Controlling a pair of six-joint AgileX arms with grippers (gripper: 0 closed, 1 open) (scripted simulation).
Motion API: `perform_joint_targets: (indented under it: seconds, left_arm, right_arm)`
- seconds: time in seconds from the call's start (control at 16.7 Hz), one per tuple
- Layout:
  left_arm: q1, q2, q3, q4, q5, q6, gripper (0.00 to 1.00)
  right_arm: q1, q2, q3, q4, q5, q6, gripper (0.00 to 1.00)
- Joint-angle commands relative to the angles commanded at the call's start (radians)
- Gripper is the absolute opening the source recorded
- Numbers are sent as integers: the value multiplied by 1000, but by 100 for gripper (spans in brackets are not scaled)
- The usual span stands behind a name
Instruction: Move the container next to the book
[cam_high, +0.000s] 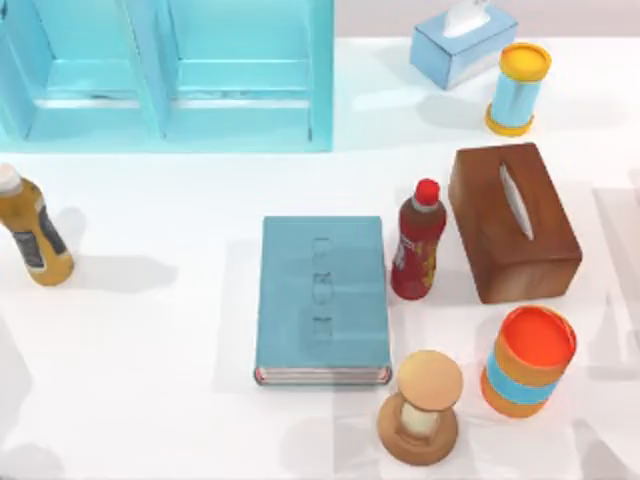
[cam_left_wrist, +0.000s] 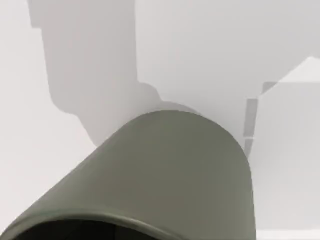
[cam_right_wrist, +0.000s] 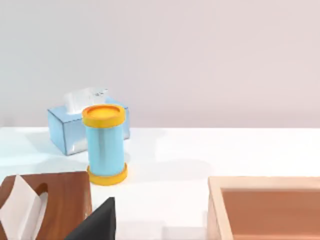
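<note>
From above, the book (cam_high: 322, 300) lies flat near the middle of the table (cam_high: 160, 330), its pale page edges toward the near side. Just to its right stands a red-capped bottle (cam_high: 418, 242), and right of that a brown wooden tissue box (cam_high: 514, 222). At the book's near right corner sits a wooden hourglass (cam_high: 421, 407), almost touching the corner, with an orange canister with a blue band (cam_high: 528, 360) to its right. A light-blue tissue box (cam_high: 462, 42) and a light-blue can with yellow ends (cam_high: 518, 88) stand at the far right. A teal shelf unit (cam_high: 165, 72) fills the far left, and a mustard-coloured bottle (cam_high: 32, 232) stands at the left edge.

From my left wrist, the container (cam_left_wrist: 170, 180) sits very close under the camera, its grey-olive wall rising over the white table with shadows behind it. Whether my left gripper is spread or pinching it, I cannot tell.

From my right wrist, I look across the table at the light-blue can (cam_right_wrist: 104, 144) with the light-blue tissue box (cam_right_wrist: 75, 125) just behind it, the wooden tissue box (cam_right_wrist: 50, 205) close by, and a wooden tray edge (cam_right_wrist: 265, 200) beside it. A dark tip of my right gripper (cam_right_wrist: 97, 222) pokes in; I cannot tell how its fingers stand.
</note>
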Motion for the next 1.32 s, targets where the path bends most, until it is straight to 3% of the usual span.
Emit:
perform_joint_targets:
  seconds: [0.24,1.02,1.32]
  left_arm:
    - [0,2,-5,6,0,0,100]
    - [0,2,-5,6,0,0,2]
    - [0,2,-5,6,0,0,0]
  right_arm:
    - [0,0,0,0,0,0,100]
    - [0,0,0,0,0,0,100]
    - [0,0,0,0,0,0,100]
